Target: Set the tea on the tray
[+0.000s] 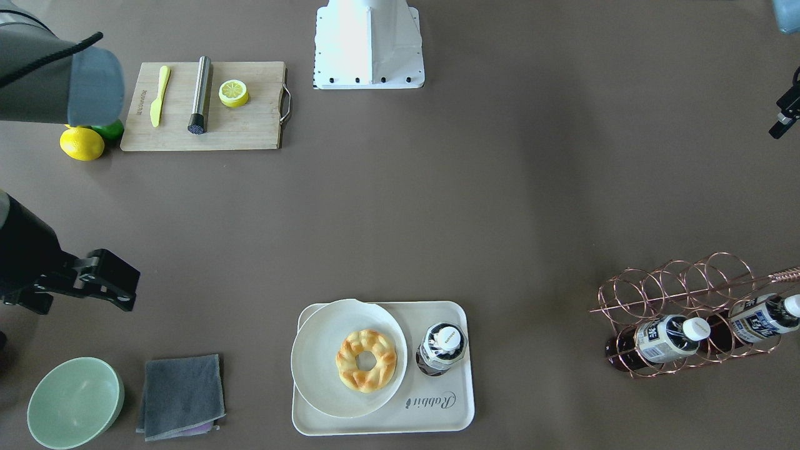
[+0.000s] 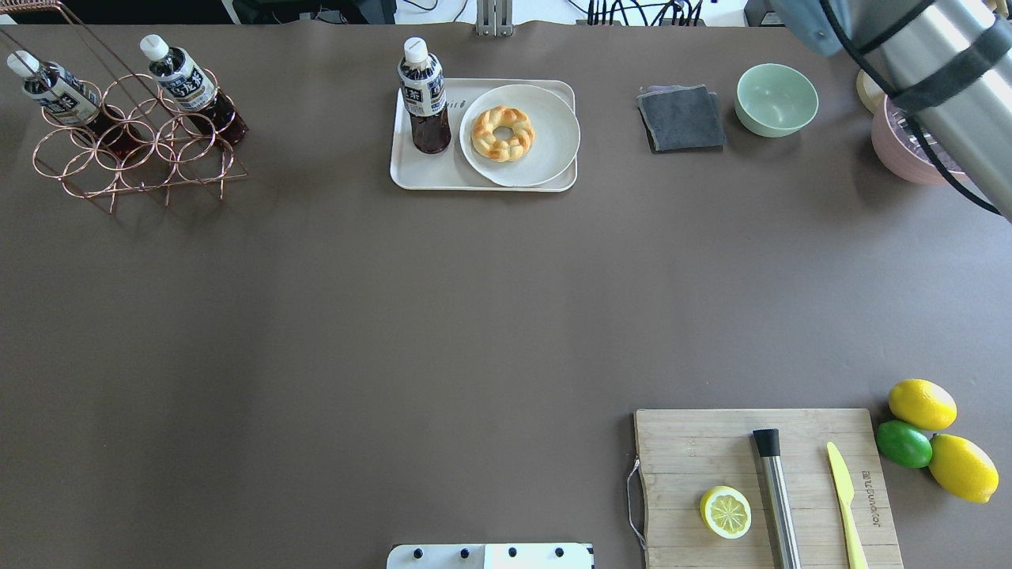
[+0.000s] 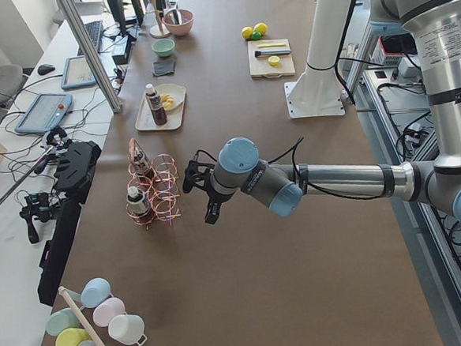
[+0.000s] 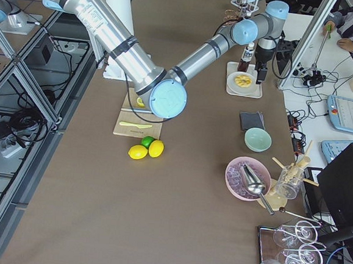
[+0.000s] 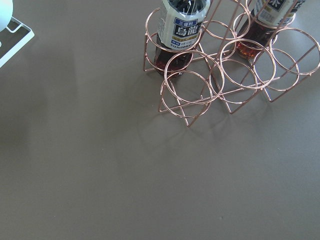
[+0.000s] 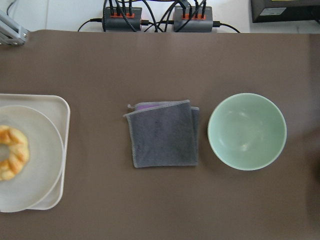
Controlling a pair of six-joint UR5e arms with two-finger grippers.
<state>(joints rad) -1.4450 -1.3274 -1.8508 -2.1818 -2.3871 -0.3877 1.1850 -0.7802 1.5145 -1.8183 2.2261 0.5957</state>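
Cream plastic tray (image 1: 387,426), midway along the table's far edge, holds the tea (image 1: 442,347) upright beside a plate (image 1: 319,350) bearing a braided doughnut (image 1: 366,360). We judge placement done, so any retreat should pass clear of its cap. The copper rack (image 1: 687,319) carries two bottles (image 1: 662,340); the green bowl (image 1: 75,403) is empty. Both the left gripper (image 1: 781,122) and the right gripper (image 1: 109,284) are parted.

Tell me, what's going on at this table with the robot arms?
The job is putting tea on a tray, and it looks done. One tea bottle stands upright on the cream tray, beside a plate holding a doughnut. Two spare bottles sit in a copper wire rack. Neither arm appears to hold anything: the left end effector hangs near the rack, and the right end effector is over by the grey cloth.
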